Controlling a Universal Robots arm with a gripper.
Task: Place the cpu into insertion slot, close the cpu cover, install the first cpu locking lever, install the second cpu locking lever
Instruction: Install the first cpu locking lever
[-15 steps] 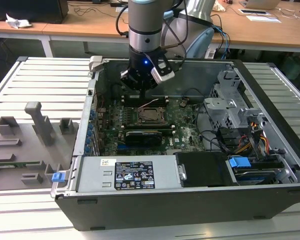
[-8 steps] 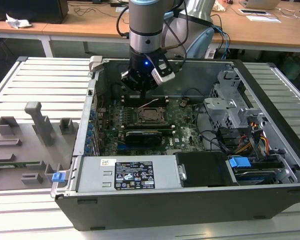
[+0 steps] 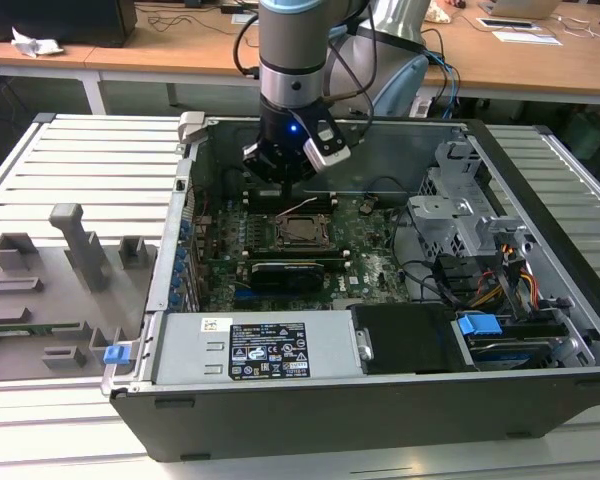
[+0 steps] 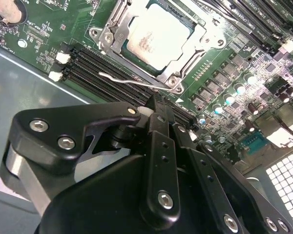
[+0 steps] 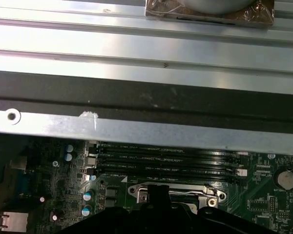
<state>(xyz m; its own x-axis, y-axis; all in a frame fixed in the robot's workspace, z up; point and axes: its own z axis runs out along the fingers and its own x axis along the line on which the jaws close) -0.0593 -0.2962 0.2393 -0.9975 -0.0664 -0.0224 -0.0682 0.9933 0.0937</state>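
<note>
The gripper (image 4: pixel 158 101) is seen with its fingers pressed together; nothing is pinched. Just ahead of its tip lies a locking lever (image 4: pixel 122 79). Beyond the lever, the cpu (image 4: pixel 158 41) is seated in the insertion slot (image 4: pixel 181 62) and framed by the lowered cpu cover (image 4: pixel 109 35).

The exterior view looked down on the open computer case (image 3: pixel 280 420) from farther off. Both wrist views sat close, sharing the cpu cover (image 4: pixel 110 36) (image 5: pixel 215 194).
</note>
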